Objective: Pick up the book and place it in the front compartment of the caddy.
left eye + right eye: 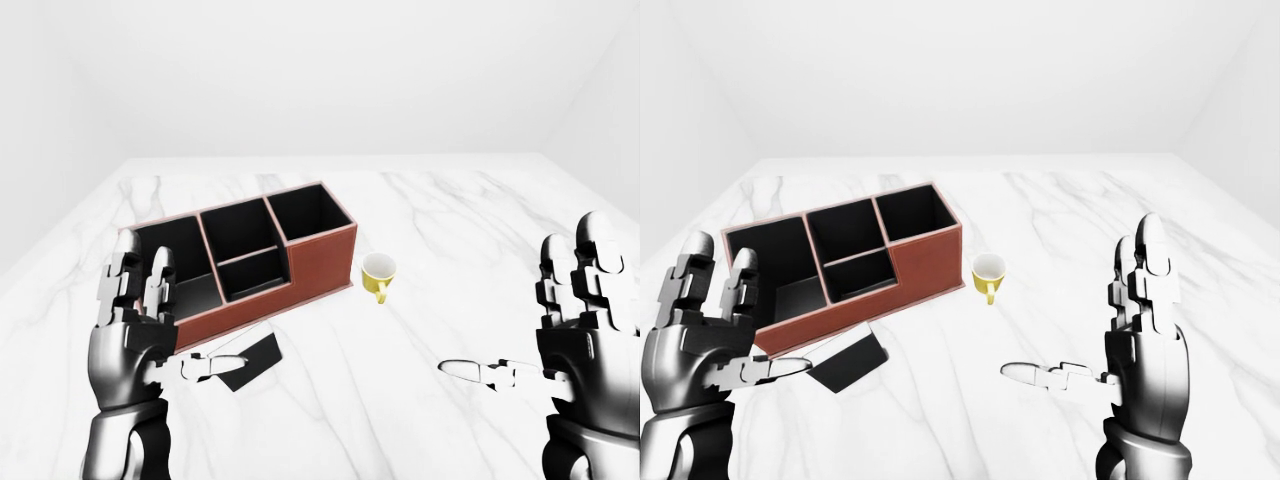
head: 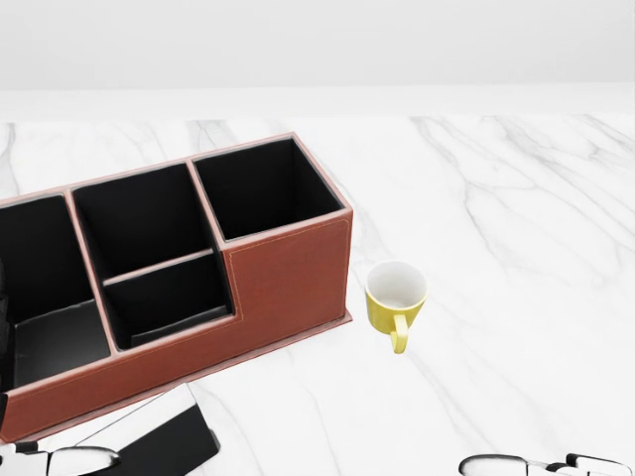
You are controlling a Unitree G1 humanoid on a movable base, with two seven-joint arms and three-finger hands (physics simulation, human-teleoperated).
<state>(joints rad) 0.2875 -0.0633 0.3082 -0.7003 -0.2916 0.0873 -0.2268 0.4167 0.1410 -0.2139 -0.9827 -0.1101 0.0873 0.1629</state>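
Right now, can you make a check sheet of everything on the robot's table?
Surface: white marble table, flat.
Job's things: dark book lying flat on the table just below the caddy's long wall; red-brown caddy with black compartments, all looking empty.
Clutter: yellow mug, upright, standing apart to the right of the caddy.
Grippers: left hand and right hand both raised, fingers open, holding nothing; the left thumb overlaps the book in the eye views, contact unclear.
Cables: nothing seen.
Surroundings: plain white walls, nothing else seen.
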